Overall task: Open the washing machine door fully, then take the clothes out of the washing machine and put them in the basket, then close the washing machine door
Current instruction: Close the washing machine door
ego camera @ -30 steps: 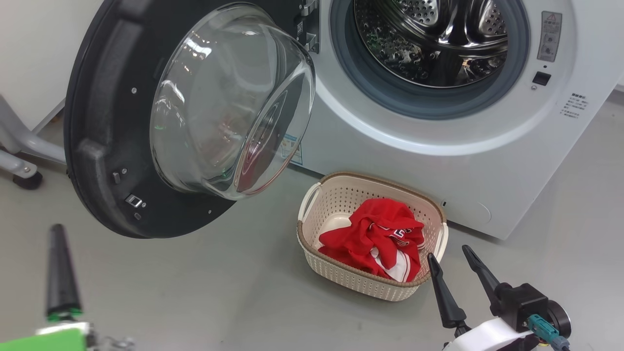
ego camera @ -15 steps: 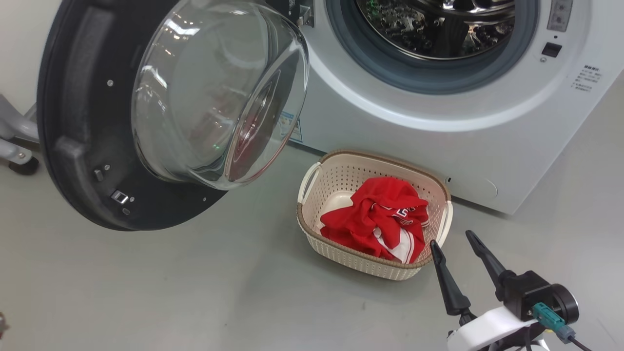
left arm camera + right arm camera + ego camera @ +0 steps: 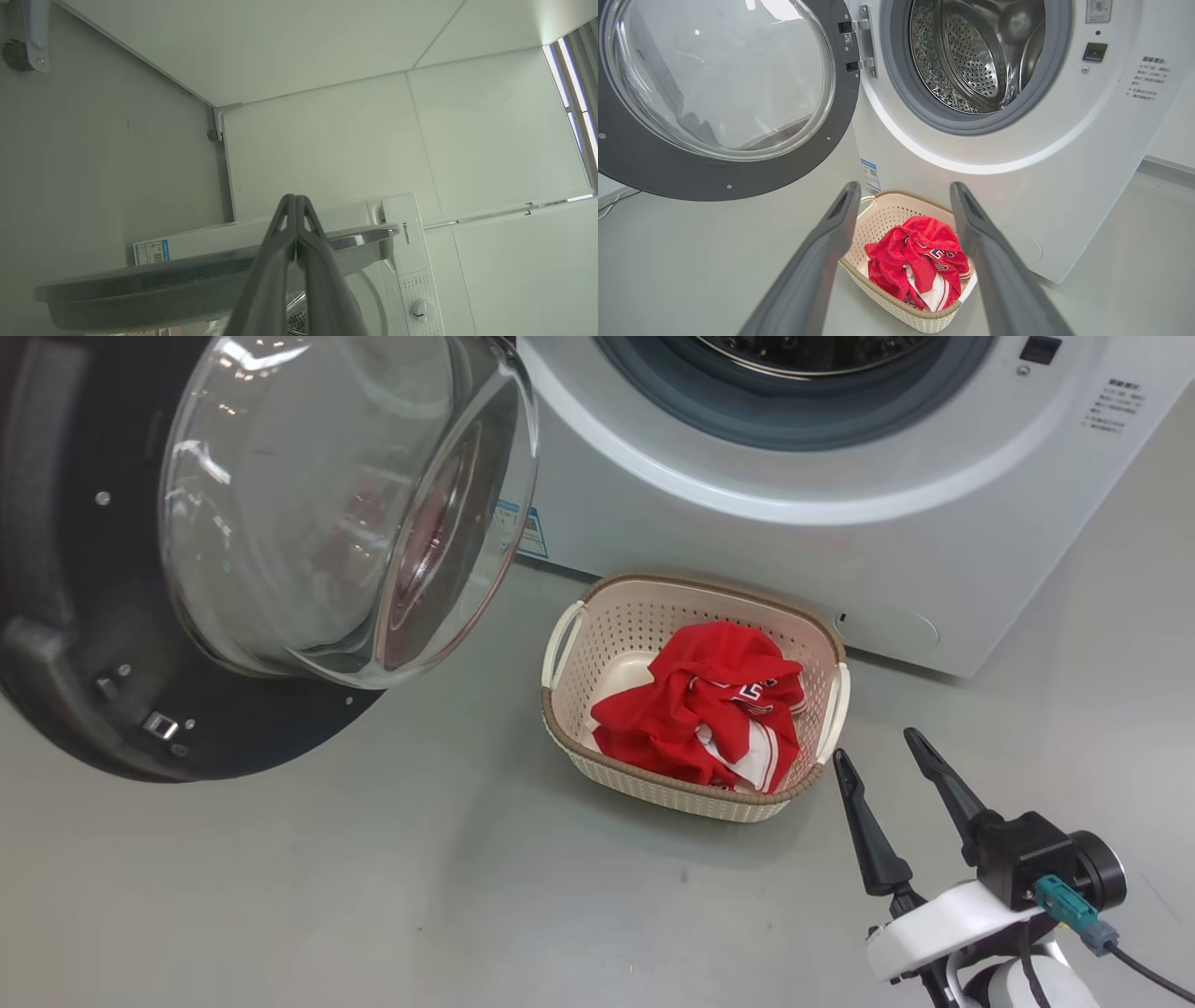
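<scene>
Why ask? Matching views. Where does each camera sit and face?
Head: on the head, looking down at basket, door, washer; open right gripper lower right.
Left wrist: on left arm, looking past door's edge at washer, walls; shut left gripper centred.
Right wrist: on right arm, facing drum, door, basket; open fingers frame the clothes.
Shared by head and right wrist: basket, clothes, door.

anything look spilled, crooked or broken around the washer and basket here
Nothing stands out. The bright red striped clothes lie bunched inside the cream perforated plastic basket, none over its rim or on the floor. The basket sits upright before the white front-loading washing machine, whose black-rimmed glass door hangs open, intact.
</scene>
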You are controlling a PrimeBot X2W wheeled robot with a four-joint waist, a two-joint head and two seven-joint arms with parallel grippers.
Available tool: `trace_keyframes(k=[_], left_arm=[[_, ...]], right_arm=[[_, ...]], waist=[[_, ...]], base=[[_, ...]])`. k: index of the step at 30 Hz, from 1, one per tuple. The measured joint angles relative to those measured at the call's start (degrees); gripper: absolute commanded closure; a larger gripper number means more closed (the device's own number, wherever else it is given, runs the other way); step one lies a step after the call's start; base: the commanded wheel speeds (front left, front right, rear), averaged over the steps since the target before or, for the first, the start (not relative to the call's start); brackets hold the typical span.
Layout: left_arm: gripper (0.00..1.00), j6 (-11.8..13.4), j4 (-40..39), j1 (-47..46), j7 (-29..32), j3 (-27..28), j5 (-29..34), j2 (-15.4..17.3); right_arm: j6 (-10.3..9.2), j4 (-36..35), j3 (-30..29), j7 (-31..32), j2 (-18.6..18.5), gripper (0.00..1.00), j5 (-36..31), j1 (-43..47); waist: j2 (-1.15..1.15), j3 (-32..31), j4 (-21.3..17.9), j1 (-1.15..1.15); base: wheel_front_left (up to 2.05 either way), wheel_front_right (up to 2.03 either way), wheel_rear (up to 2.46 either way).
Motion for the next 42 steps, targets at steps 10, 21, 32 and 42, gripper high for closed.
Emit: trace_keyframes(k=[10, 21, 32, 42], left_arm=[[1.00, 0.74, 7.12, -5.69, 3.05, -1.93, -0.01, 2.25], [1.00, 0.10, 12.07, -9.21, 6.71, -4.90, -0.24, 2.67], [1.00, -3.39, 14.17, -9.49, 13.13, -6.04, -3.60, 3.07], [1.00, -5.76, 14.07, -8.96, 20.39, -7.46, -7.48, 1.99]], right_arm=[[0.08, -0.62, -0.09, 0.31, -0.35, 0.00, -0.01, -1.52], [0.02, -0.55, -0.81, 0.30, -0.66, 0.00, -0.01, -1.90], [0.05, 0.10, -0.96, 0.22, -0.71, 0.00, 0.01, -2.42], [0.07, 0.57, -0.70, -0.30, -0.41, 0.00, 0.12, -2.42]], waist=[[0.00, 2.36, -3.06, 0.00], [0.00, 3.32, -4.45, 0.00], [0.00, 2.79, -4.10, 0.00], [0.00, 1.37, -3.81, 0.00]], base=[[0.00, 0.00, 0.00], [0.00, 0.00, 0.00], [0.00, 0.00, 0.00], [0.00, 0.00, 0.00]])
